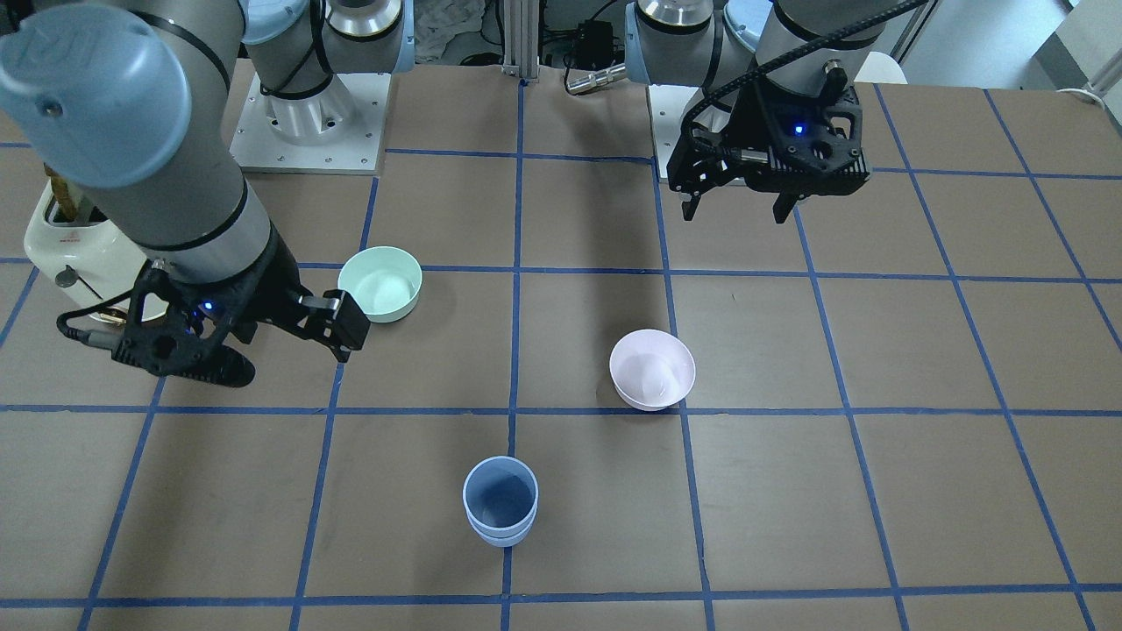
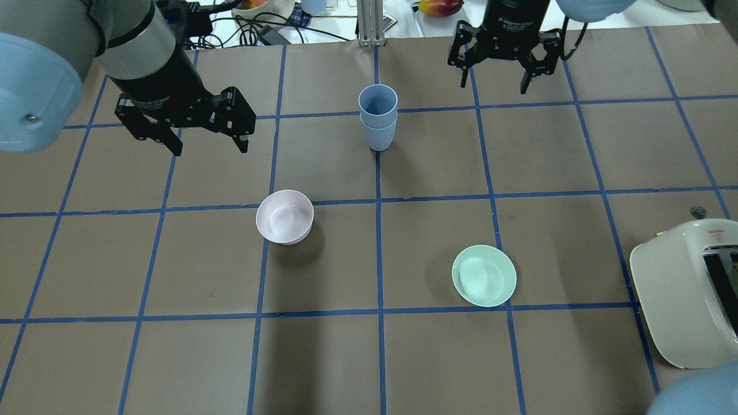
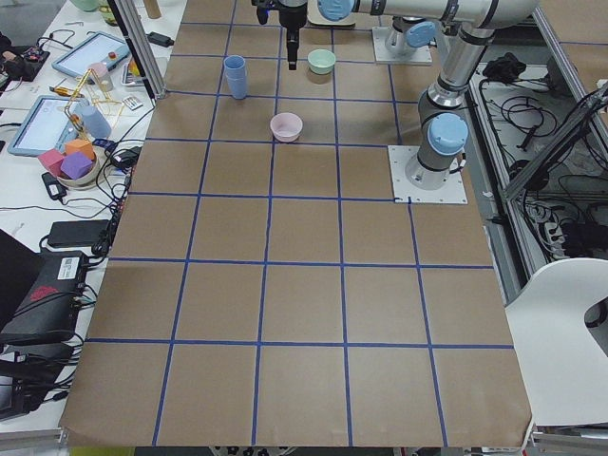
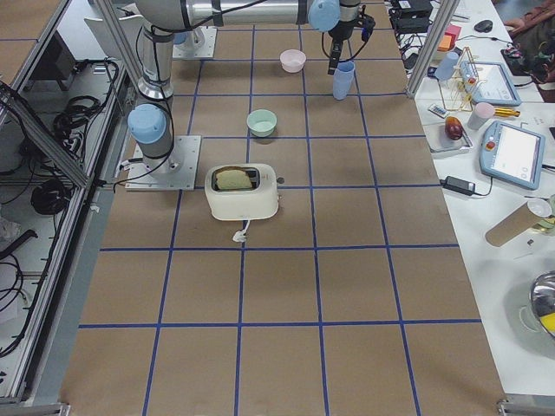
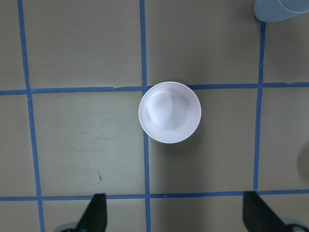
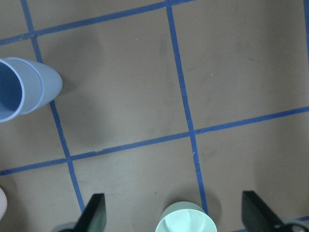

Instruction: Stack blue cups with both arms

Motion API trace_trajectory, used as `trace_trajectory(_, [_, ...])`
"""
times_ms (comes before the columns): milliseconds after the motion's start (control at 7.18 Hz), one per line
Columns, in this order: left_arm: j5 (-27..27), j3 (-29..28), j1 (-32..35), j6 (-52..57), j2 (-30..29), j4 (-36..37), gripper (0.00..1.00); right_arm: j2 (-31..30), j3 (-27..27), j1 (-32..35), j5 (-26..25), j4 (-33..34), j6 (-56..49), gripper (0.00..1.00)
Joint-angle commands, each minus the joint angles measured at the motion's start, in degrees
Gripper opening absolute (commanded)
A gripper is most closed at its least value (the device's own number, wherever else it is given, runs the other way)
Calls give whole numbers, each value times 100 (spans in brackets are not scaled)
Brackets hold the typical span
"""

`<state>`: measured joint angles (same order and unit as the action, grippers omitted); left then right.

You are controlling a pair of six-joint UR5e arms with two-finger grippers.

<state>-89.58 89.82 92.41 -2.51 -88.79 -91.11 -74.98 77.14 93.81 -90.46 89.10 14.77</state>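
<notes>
The two blue cups [image 2: 378, 118] stand nested, one inside the other, upright on the table on the centre tape line; they also show in the front view [image 1: 500, 501]. My left gripper [image 2: 209, 150] hangs open and empty, high above the table and left of the cups; it also shows in the front view [image 1: 734, 213]. Its wrist view looks straight down on the pale pink bowl [image 5: 169, 112], with the cups [image 5: 280, 9] at the top right corner. My right gripper [image 2: 494, 86] hangs open and empty to the right of the cups. Its wrist view shows the cups [image 6: 24, 92] at the left edge.
The pale pink bowl [image 2: 284, 216] sits left of centre. The mint-green bowl [image 2: 484, 275] sits right of centre, nearer the robot. A cream toaster [image 2: 686, 291] stands at the right edge. Blue tape lines mark a grid on the brown table [image 2: 576, 150].
</notes>
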Motion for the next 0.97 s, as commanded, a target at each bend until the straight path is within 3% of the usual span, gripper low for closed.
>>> trace_trajectory(0, [-16, 0, -48, -3, 29, -12, 100, -988, 984, -73, -129, -33, -194, 100])
trace_trajectory(418, [-16, 0, -48, -12, 29, -12, 100, -1150, 1013, -73, -33, -34, -167, 100])
trace_trajectory(835, [-16, 0, -48, -12, 29, -12, 100, -1168, 1022, -468, -42, -86, -950, 100])
